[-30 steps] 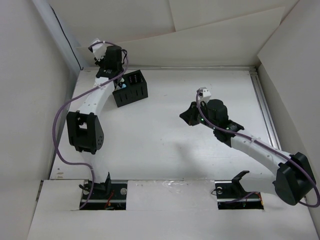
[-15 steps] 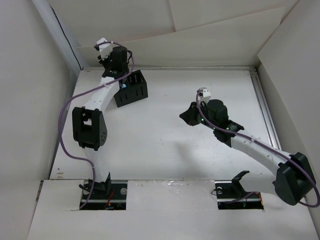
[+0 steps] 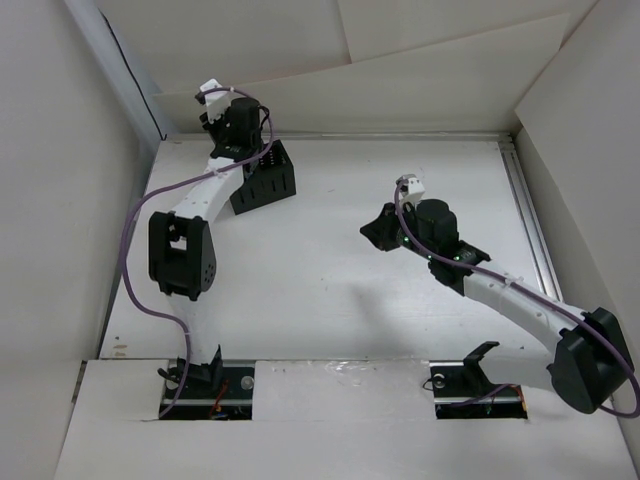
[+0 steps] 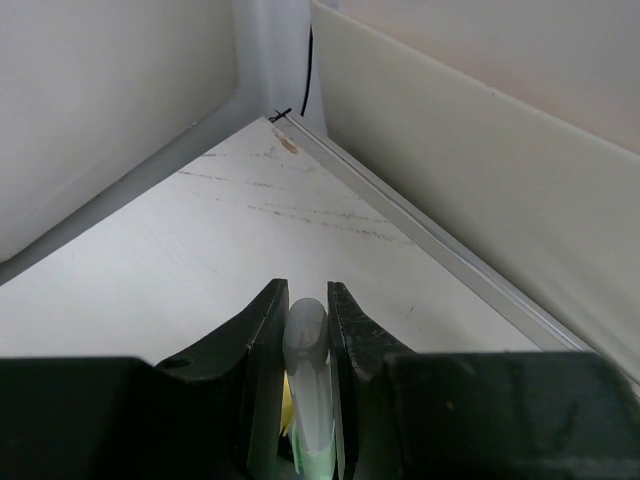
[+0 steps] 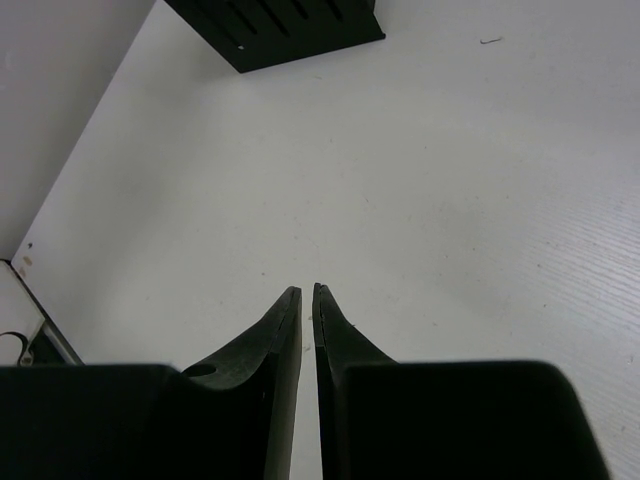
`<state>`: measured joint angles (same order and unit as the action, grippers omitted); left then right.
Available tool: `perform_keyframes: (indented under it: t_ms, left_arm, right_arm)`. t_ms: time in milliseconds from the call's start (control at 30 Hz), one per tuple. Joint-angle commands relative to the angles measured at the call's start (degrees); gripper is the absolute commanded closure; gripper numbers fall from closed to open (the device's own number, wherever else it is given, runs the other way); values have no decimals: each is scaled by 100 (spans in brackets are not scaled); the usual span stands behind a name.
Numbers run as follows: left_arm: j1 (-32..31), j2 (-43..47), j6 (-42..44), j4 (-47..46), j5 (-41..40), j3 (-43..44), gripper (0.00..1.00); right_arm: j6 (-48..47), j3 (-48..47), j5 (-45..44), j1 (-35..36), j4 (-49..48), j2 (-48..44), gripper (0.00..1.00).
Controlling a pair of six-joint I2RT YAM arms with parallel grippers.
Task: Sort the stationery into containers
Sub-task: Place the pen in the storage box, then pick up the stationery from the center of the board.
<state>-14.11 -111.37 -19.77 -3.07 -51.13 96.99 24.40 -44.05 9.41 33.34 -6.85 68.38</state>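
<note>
My left gripper [image 4: 308,300] is shut on a pale, round-tipped stick [image 4: 306,345] that stands upright between the fingers. A sliver of yellow [image 4: 287,412] shows low beside it. In the top view the left gripper [image 3: 243,152] hangs at the back-left edge of the black organiser box [image 3: 272,182], mostly hidden under its wrist. My right gripper [image 5: 307,292] is shut and empty, well above the bare table at mid-right [image 3: 372,232]. The box also shows at the top of the right wrist view [image 5: 280,25]. The other stationery is out of view.
White walls close in the table on the left, back and right. A metal rail [image 4: 430,245] runs along the back wall near the left gripper, and another rail [image 3: 530,225] runs along the right edge.
My left arm has only turned a little at the wrist, keeping the stick at the box's back-left edge. The right arm has not moved.
</note>
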Motion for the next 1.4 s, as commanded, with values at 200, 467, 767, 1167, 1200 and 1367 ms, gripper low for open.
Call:
perform_keyframes:
  t_ms: [200, 467, 767, 1167, 1200, 1367]
  left_arm:
    - [-110, -16, 219, -536, -239, -329, 100]
    - [-171, -69, -88, -476, -239, -550, 96]
    - [-391, 572, -88, -625, -134, -796, 56]
    - [-1180, 1408, 34, -818, 1192, -1042, 55]
    - [-1486, 1408, 35, -818, 1368, -990, 55]
    - [-2323, 952, -369, -608, 2616, -804, 51]
  right_arm:
    - [38, 63, -237, -30, -238, -149, 83]
    - [38, 63, -396, -135, -238, -202, 78]
    - [91, 168, -896, -311, -238, -307, 44]
    - [556, 99, -2275, -548, 674, -975, 64]
    - [626, 99, -2695, -548, 824, -1054, 76]
    - [768, -567, -3717, -548, 1835, -1502, 94]
